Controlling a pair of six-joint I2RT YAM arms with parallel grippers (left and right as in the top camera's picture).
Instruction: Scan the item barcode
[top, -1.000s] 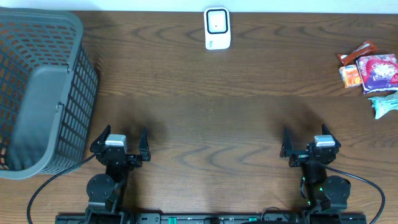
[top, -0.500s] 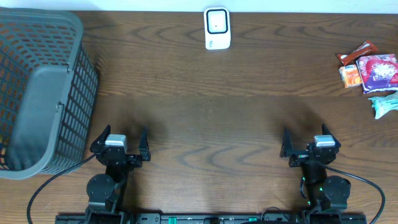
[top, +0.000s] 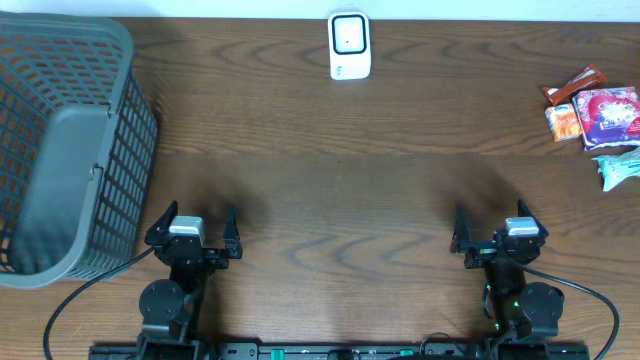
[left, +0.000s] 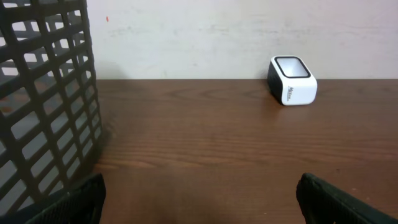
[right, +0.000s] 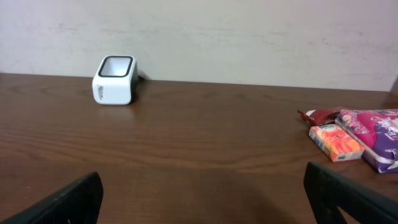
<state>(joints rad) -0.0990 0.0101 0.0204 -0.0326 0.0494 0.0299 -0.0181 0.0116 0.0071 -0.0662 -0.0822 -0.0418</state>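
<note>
Scanner (top: 349, 45) far edge, snacks (top: 606, 114) rt edge

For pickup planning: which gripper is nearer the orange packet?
Right. The right gripper is on the same side as the orange packet; the left gripper sits opposite, by the basket.

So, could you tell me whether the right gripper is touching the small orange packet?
Apart. The overhead view shows the right gripper well short of the small orange packet, with a wide gap between them.
</note>
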